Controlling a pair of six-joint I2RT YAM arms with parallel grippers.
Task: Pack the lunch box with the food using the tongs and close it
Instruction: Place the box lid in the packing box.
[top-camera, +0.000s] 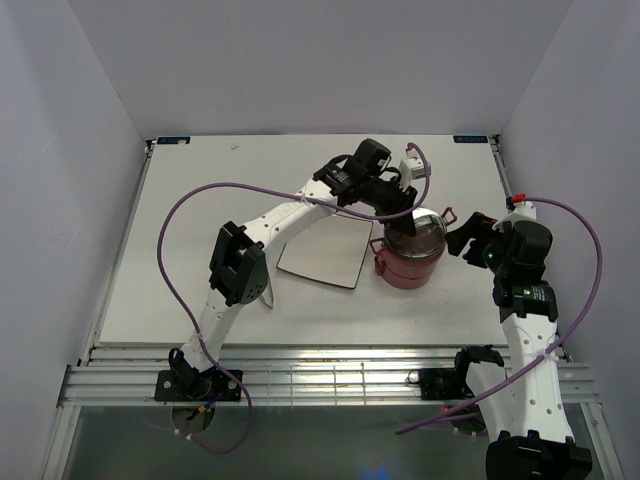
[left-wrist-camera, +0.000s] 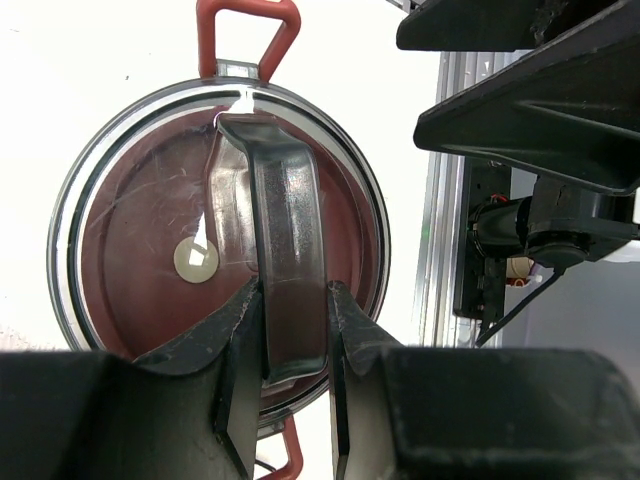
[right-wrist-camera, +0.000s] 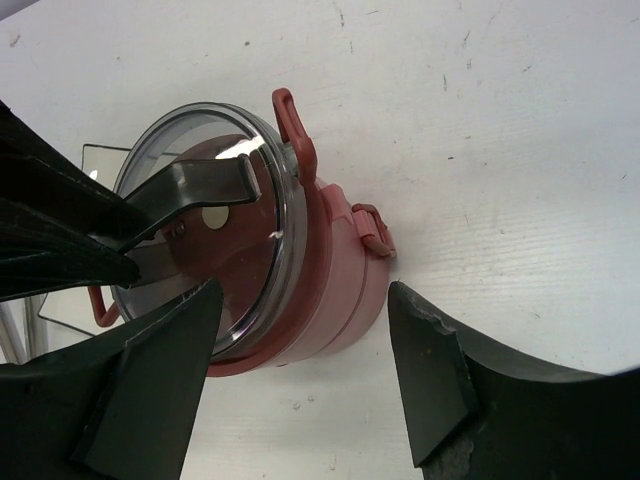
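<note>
Left gripper (left-wrist-camera: 292, 320) pinching the lid handle (left-wrist-camera: 285, 220) atop the stacked lunch box (right-wrist-camera: 340, 290), right gripper (right-wrist-camera: 305, 310) hanging spread wide just beside it

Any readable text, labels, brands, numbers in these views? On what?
Nothing legible in any view.
Small blue tags, far-left and far-right corners of the white table: too small to read.
Stacked dusty-red round lunch box, clear round top lid: no markings seen.

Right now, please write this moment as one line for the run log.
left pincer: shut on handle of top lid | top lid: resting on lunch box | right pincer: open, beside lunch box
</note>
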